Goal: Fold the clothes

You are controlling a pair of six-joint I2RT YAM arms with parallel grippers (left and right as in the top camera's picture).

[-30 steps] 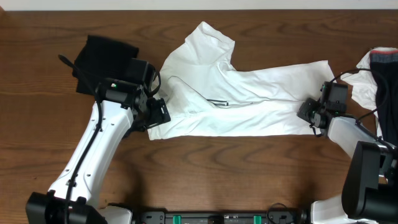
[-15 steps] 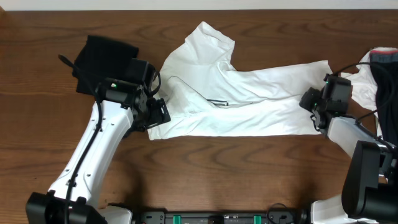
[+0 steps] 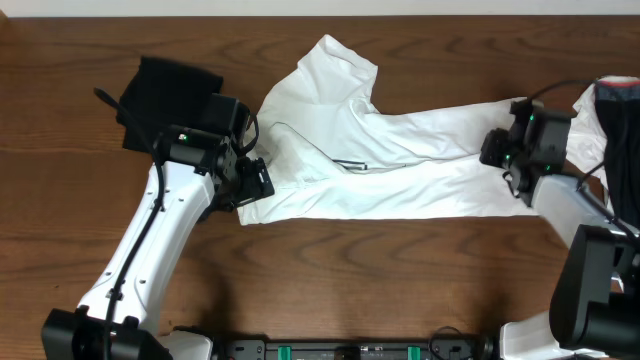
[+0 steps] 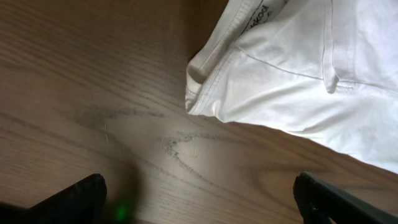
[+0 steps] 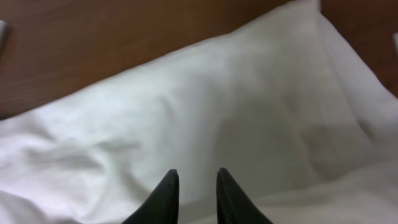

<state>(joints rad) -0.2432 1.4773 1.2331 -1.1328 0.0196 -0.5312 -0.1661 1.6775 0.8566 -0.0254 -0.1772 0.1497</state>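
Dark wood worktop [image 3: 400, 270], white T-shirt [image 3: 400, 160] spread across; left hand [image 4: 202, 196] wide open beside its hem; right hand [image 5: 194, 186] barely parted above it, gripping nothing.

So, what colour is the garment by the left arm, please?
The garment is black; the overhead view shows it best.

White short-sleeved T-shirt [image 3: 390, 160]: large, plain side up, lying across the middle of the counter [image 3: 400, 270] as a long, loosely folded band running left to right, with one part jutting toward the far edge; surface creased. Black garment [image 3: 165, 90]: folded, far left. White-and-dark garment [image 3: 600, 115]: heaped at the right edge, partly out of view
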